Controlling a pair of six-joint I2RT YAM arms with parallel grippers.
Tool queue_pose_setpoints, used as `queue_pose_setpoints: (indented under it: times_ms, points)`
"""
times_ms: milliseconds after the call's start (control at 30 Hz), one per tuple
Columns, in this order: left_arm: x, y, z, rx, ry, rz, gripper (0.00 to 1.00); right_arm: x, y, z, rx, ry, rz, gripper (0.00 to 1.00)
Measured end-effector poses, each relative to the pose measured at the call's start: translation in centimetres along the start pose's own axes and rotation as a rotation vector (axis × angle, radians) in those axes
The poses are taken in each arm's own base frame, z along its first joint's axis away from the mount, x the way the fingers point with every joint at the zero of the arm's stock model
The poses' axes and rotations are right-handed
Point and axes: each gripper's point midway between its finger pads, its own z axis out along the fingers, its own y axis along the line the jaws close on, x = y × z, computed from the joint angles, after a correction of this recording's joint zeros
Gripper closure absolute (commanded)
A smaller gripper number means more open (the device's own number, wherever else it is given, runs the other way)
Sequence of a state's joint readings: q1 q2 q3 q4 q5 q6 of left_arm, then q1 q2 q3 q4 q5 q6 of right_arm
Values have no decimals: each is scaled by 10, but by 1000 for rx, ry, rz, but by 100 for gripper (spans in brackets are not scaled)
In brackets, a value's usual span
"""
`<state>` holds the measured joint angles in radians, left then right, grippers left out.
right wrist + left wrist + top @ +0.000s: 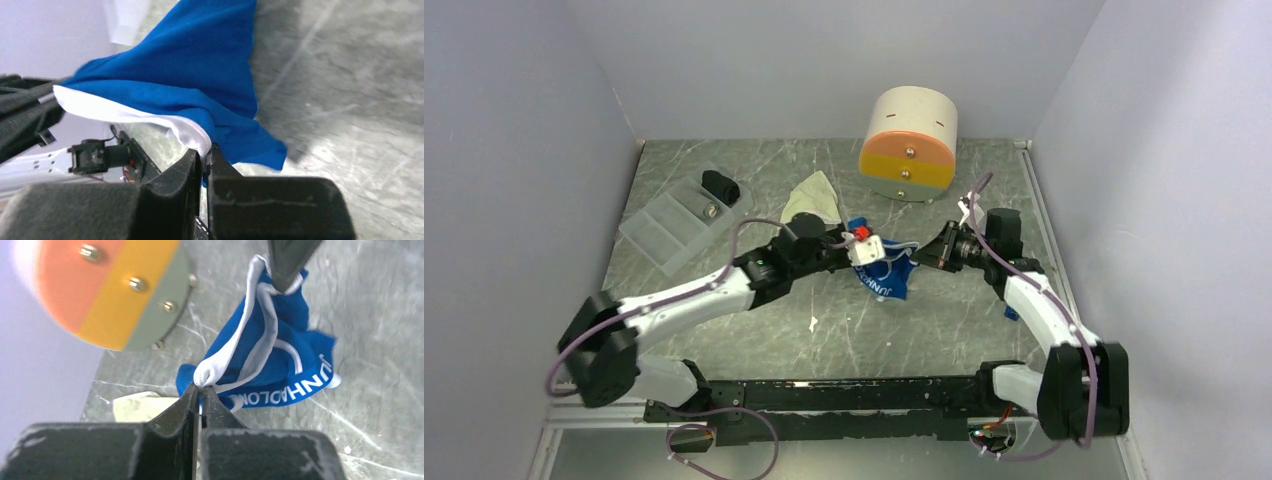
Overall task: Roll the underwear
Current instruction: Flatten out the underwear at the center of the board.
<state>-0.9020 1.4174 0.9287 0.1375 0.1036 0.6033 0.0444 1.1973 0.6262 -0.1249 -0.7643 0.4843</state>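
Note:
The royal blue underwear (886,270) with white trim hangs between my two grippers above the table's middle. My left gripper (861,243) is shut on its white trim at the left; the pinch shows in the left wrist view (201,385), with the blue cloth (280,365) hanging beyond. My right gripper (927,258) is shut on the white trim at the right, seen in the right wrist view (205,150) with blue cloth (195,75) stretched away from it. The pale cream-yellow underwear (814,198) lies flat behind the left gripper; it also shows in the left wrist view (140,406).
A round drum-shaped box (909,142) with orange, yellow and grey bands stands at the back. A clear divided tray (669,228) at the back left holds a black rolled bundle (721,187). Grey walls close in the table on three sides.

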Motion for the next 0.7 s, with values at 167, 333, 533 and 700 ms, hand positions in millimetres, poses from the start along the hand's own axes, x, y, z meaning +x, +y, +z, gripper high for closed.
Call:
queue_pose_setpoints:
  times_ms: [167,333,533,700]
  points:
    - [-61,33,-63,-88,-113,-129,95,-9,55,-31,-148,-101,-112,96]
    - [-90,37,-121,-97,-177,-274,95,-4,108,-68,-299,-151,-240,98]
    - [-99,9,-176,22,-158,-459,95,13,165,-109,-492,-95,-344,99]
    - [-87,-17,-177,127,-56,-589,95,20,176,-118,-523,-34,-309,100]
